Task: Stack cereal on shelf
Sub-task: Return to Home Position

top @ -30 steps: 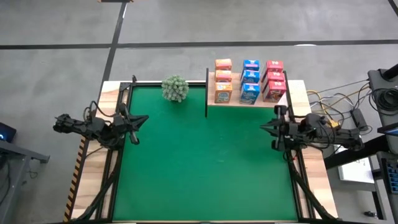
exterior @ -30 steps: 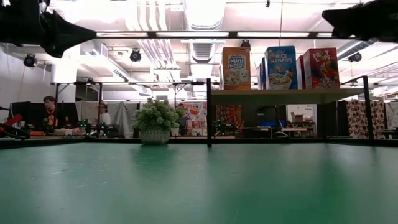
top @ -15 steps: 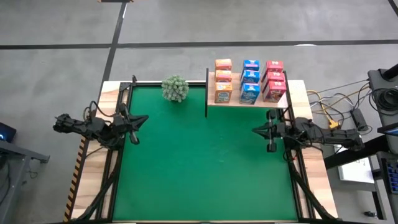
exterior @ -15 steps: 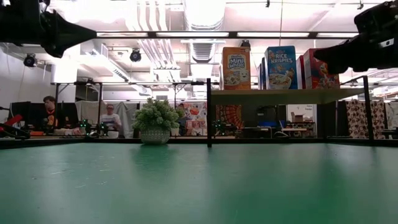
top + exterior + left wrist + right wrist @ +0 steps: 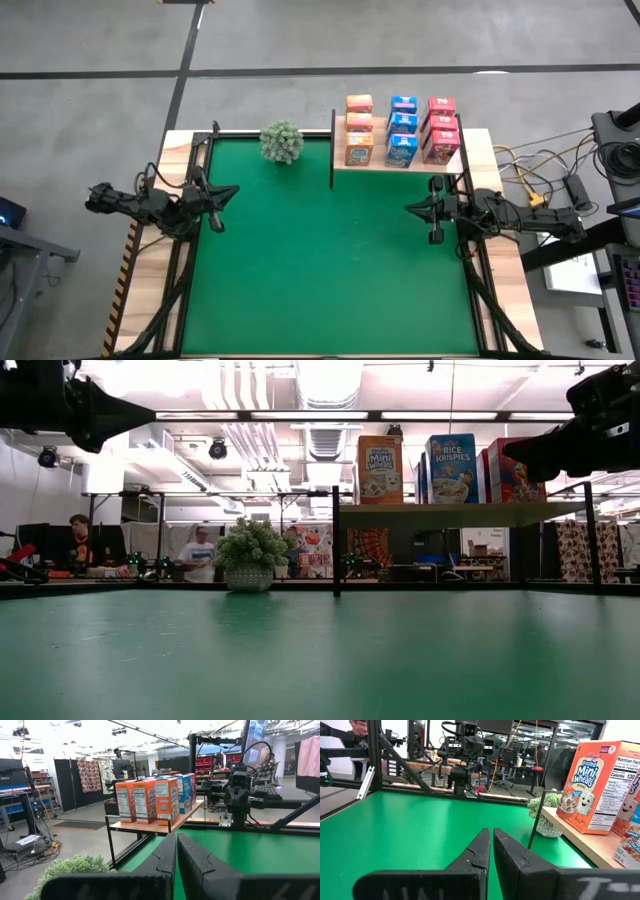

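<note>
Nine small cereal boxes stand on the wooden shelf [image 5: 395, 162] at the mat's far right: three orange [image 5: 359, 130], three blue [image 5: 402, 130], three red-pink [image 5: 441, 130]. In the low view the shelf board [image 5: 455, 514] sits raised on thin black posts with the boxes [image 5: 452, 468] on top. My left gripper [image 5: 232, 193] is shut and empty above the mat's left edge, also seen in its wrist view [image 5: 176, 851]. My right gripper [image 5: 410, 209] is shut and empty above the mat's right side, just near of the shelf; its wrist view [image 5: 491, 845] shows an orange box [image 5: 594, 785] beside it.
A round green fuzzy plant [image 5: 282, 142] stands at the mat's far edge, left of the shelf. The large green mat [image 5: 330, 260] covers the table between both arms. Cables lie off the table's right side [image 5: 540, 180]. People show in the room behind [image 5: 200, 555].
My right gripper has moved toward the table's left, out over the mat's right side, and has come lower in the low view. It stays shut. The left arm and the boxes have kept still.
</note>
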